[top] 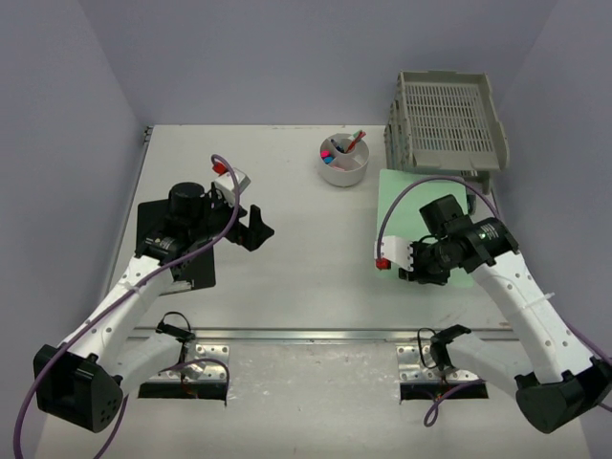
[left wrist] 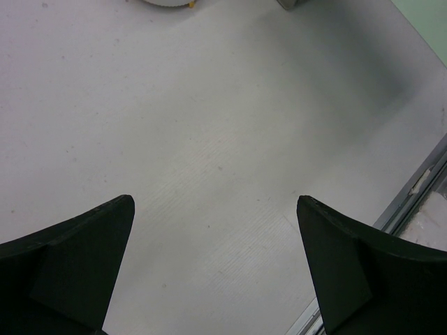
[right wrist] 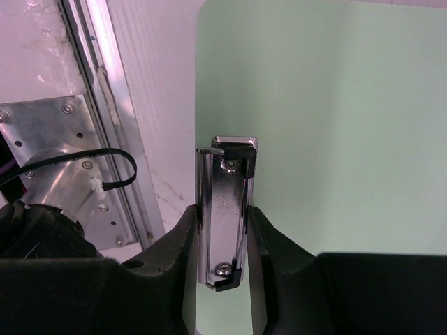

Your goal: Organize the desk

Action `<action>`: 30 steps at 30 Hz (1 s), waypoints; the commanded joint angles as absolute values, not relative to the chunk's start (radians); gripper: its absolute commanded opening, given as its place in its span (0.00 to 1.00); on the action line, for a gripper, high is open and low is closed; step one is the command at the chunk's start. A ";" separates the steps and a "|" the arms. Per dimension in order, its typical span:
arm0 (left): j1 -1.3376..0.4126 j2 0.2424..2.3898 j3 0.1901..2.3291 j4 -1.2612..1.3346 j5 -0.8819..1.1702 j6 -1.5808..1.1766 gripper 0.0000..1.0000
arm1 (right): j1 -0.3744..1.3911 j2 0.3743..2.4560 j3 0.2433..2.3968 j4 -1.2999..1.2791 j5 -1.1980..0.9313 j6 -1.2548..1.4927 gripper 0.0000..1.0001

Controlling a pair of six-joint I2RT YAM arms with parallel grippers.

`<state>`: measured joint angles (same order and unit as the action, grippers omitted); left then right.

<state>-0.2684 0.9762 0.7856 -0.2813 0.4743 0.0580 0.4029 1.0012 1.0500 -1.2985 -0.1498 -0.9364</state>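
The table [top: 306, 220] is a white flat top that fills the space between the pale lilac walls, and a metal rail [top: 316, 335] runs along its near edge.

The left end effector [top: 251, 228] hangs over the left half of the table with its two black fingers [left wrist: 84, 251] spread wide. Between them there is only bare white surface. A flat black thing [top: 158, 225] lies under the left arm, near the left edge.

The right end effector [top: 413, 271] is over the right half of the table, at the near left part of a light green sheet [top: 402, 191]. In the right wrist view its fingers [right wrist: 262, 237] are pressed on both sides of a narrow shiny metal object [right wrist: 229, 181] with black ends, so it is pinching this object. The object is over the near border of the green sheet. It is lifted above the sheet.

At the far side, a round white holder [top: 342, 167] with coloured pens stands near the middle. The grey slotted trays [top: 445, 120] are stacked in the far right corner, just behind the green sheet.
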 commanded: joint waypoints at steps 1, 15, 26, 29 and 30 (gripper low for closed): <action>-0.262 0.978 0.832 -0.256 0.488 0.077 1.00 | 0.317 1.002 1.077 -1.246 -0.238 -1.043 0.00; -0.262 1.005 0.851 -0.263 0.488 0.102 1.00 | 0.035 1.100 1.156 -1.293 -0.377 -1.302 0.00; -0.262 1.017 0.854 -0.262 0.491 0.105 1.00 | -0.146 1.172 1.170 -1.351 -0.387 -1.543 0.00; -0.262 1.019 0.856 -0.263 0.489 0.107 1.00 | -0.162 1.188 1.184 -1.354 -0.375 -1.575 0.00; -0.262 1.019 0.856 -0.264 0.488 0.109 1.00 | -0.164 1.191 1.188 -1.355 -0.371 -1.583 0.00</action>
